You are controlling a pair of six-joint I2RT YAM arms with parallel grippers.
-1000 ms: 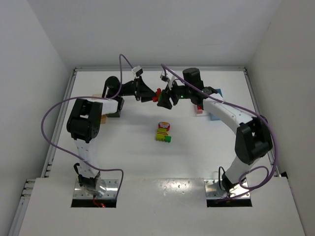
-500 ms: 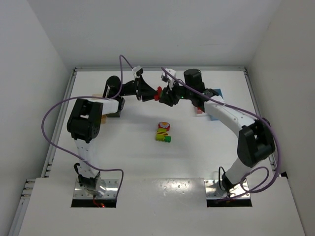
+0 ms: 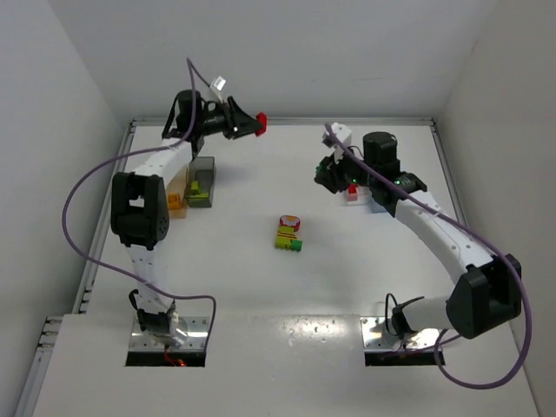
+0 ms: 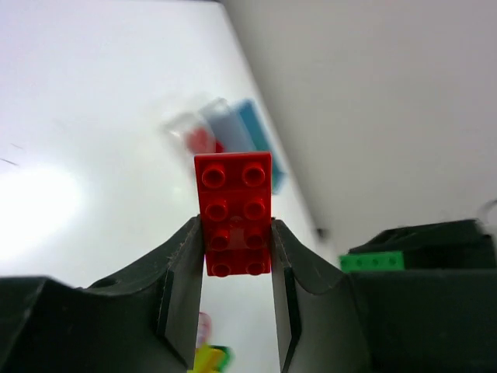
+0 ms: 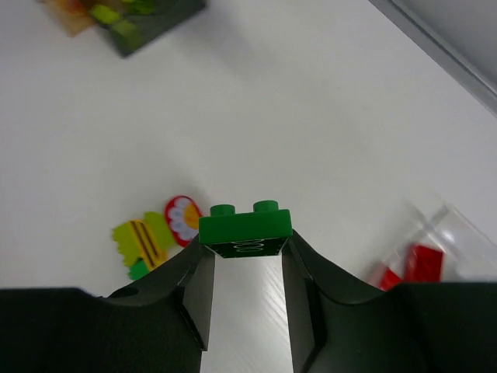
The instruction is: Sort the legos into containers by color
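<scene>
My left gripper point(image 3: 252, 124) is raised near the back wall, shut on a red lego brick point(image 4: 233, 210) that sticks out past its fingertips. My right gripper point(image 5: 246, 242) is shut on a green lego brick point(image 5: 245, 227), held above the table just left of the clear container point(image 5: 435, 233), which has red bricks in it. A multicoloured cluster of legos point(image 3: 288, 233) lies in the middle of the table. The orange container point(image 3: 176, 193) and the dark grey container point(image 3: 201, 181) stand at the left. The blue container point(image 4: 252, 132) shows behind the clear one in the left wrist view.
The left arm's purple cable point(image 3: 91, 195) loops out over the table's left side. The raised table rim point(image 3: 287, 120) runs along the back, with walls close on three sides.
The grippers met at the back middle around a red and green piece. They have drawn apart: the left went up and left with the red brick, the right went right with the green one.
</scene>
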